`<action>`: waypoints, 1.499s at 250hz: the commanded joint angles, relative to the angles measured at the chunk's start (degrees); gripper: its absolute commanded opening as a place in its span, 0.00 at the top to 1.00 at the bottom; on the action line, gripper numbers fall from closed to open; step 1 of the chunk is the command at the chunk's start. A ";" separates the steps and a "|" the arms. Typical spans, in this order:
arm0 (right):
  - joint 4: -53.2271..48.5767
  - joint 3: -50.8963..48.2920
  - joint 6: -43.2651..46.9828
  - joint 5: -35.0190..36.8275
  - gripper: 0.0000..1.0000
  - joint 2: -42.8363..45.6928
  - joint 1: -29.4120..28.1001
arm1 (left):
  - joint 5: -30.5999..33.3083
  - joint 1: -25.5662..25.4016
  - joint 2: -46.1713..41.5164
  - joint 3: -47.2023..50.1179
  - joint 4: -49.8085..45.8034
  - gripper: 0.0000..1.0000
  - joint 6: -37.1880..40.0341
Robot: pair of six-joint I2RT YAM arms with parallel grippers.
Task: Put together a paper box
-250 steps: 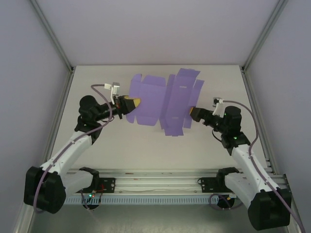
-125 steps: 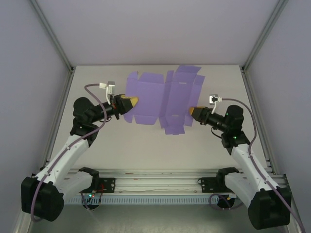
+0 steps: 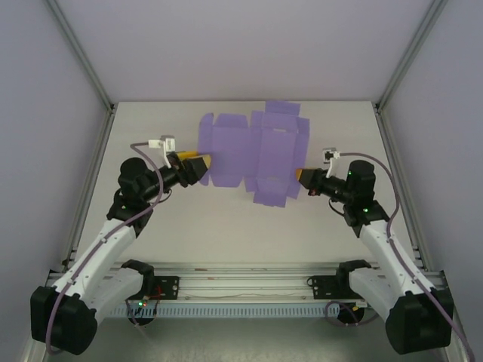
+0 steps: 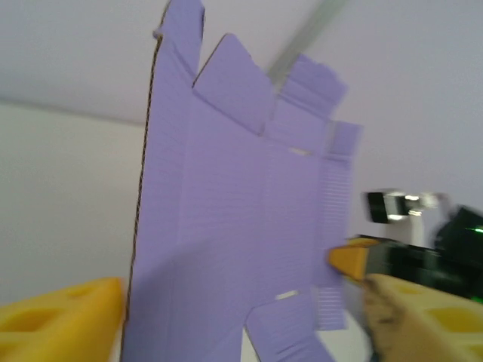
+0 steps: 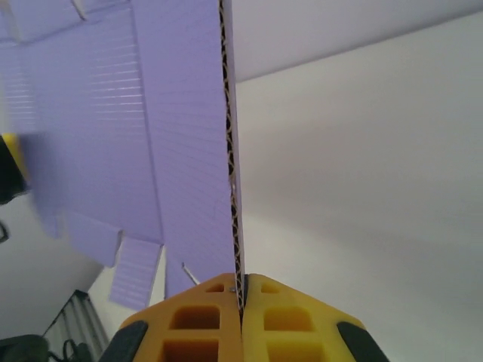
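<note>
While the right jaws clamp the flat paper box (image 3: 256, 154), the left jaws gape wide.

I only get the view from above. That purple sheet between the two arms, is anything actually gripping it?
Observer: Yes. The right wrist camera shows the right fingers shut on the sheet's edge.
Operator: And the left ones?
Observer: Their camera shows the left fingers wide apart, the sheet between them, not pinched.
Operator: Is it plain paper?
Observer: Seen edge-on from the right wrist, it has a wavy corrugated core.
</note>
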State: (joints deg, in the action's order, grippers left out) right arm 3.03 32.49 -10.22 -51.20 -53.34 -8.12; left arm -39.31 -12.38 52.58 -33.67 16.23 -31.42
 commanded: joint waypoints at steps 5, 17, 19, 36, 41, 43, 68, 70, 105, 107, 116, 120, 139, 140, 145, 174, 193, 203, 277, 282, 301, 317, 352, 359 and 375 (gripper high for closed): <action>-6.86 1.40 7.98 7.56 1.00 -6.00 -2.87 | 13.32 -0.10 1.21 4.12 -11.40 0.00 2.46; -8.83 2.39 9.96 10.77 1.00 -9.05 -4.29 | 16.77 -0.06 0.66 4.80 -14.23 0.00 2.55; -9.16 2.64 10.15 11.36 1.00 -9.59 -4.54 | 17.35 -0.09 0.46 4.94 -14.61 0.00 2.54; -12.01 4.77 13.12 15.78 1.00 -13.77 -5.77 | 22.11 -0.04 -0.94 5.15 -19.17 0.00 2.96; -12.91 5.57 14.04 17.21 1.00 -14.98 -6.11 | 23.28 -0.10 -1.36 5.03 -20.62 0.00 3.15; -13.23 5.90 14.25 17.87 1.00 -15.51 -6.23 | 23.72 -0.05 -1.54 4.95 -21.22 0.00 3.21; -17.03 10.66 18.88 25.74 1.00 -21.42 -8.08 | 27.54 -0.08 -3.19 4.93 -25.33 0.00 2.83; -17.25 11.01 19.24 26.33 1.00 -21.84 -8.30 | 27.67 -0.07 -3.25 4.97 -25.49 0.00 2.85; -20.02 17.35 30.55 37.53 1.00 -29.06 -13.28 | 26.54 -0.05 -2.67 4.57 -26.69 0.00 2.36; -20.15 17.59 31.39 38.27 1.00 -29.49 -13.64 | 26.38 -0.04 -2.59 4.51 -26.69 0.00 2.40; -20.26 18.95 34.32 42.06 1.00 -31.25 -15.25 | 25.62 -0.05 -2.31 4.20 -26.53 0.00 2.49; -20.24 19.59 35.57 43.82 1.00 -32.06 -15.85 | 25.33 -0.05 -2.17 4.16 -26.39 0.00 2.49; -19.73 22.25 41.88 51.52 1.00 -35.72 -19.39 | 24.17 -0.05 -1.40 3.29 -25.84 0.00 2.46; -19.68 22.35 42.22 51.84 1.00 -35.88 -19.57 | 24.14 -0.03 -1.37 3.23 -25.82 0.00 2.35; -19.24 22.91 44.05 53.45 1.00 -36.68 -20.44 | 23.91 -0.10 -1.11 2.93 -25.71 0.00 2.48; -14.70 24.67 52.99 60.43 1.00 -39.82 -24.60 | 22.83 -0.12 1.51 0.72 -24.89 0.00 2.40; -9.19 24.00 58.85 61.61 1.00 -40.56 -26.18 | 22.34 -0.09 4.20 -1.36 -24.67 0.00 2.84; -4.95 22.88 61.60 61.51 1.00 -40.54 -26.72 | 21.77 -0.03 5.85 -2.71 -24.45 0.00 3.13; 6.41 18.30 70.05 60.96 1.00 -38.17 -32.23 | 7.63 -0.14 19.25 -16.97 -23.01 0.00 3.32; 6.46 18.26 70.28 61.12 1.00 -38.00 -32.54 | 6.51 -0.17 19.95 -17.82 -22.70 0.00 3.13; 7.54 17.56 70.30 61.31 1.00 -37.32 -33.33 | 2.89 -0.38 22.34 -20.52 -21.34 0.00 2.69; 9.09 17.08 69.87 61.21 1.00 -36.80 -33.37 | 1.69 -1.01 24.49 -22.83 -21.90 0.04 3.02; 9.60 17.01 68.07 60.28 1.00 -35.64 -33.50 | 1.00 -2.90 29.28 -26.63 -24.17 0.14 3.62; 9.30 16.91 68.03 59.90 1.00 -35.40 -33.54 | 0.75 -3.22 30.20 -27.05 -24.19 0.16 3.64; 9.84 16.53 67.46 60.20 1.00 -34.92 -33.76 | 0.06 -3.93 31.80 -28.05 -24.23 0.23 3.51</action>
State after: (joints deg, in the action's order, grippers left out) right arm 10.31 49.91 58.54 8.14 -90.56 -41.58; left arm -36.10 -14.96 81.73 -59.29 -7.29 -28.47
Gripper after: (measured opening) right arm 0.048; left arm 0.823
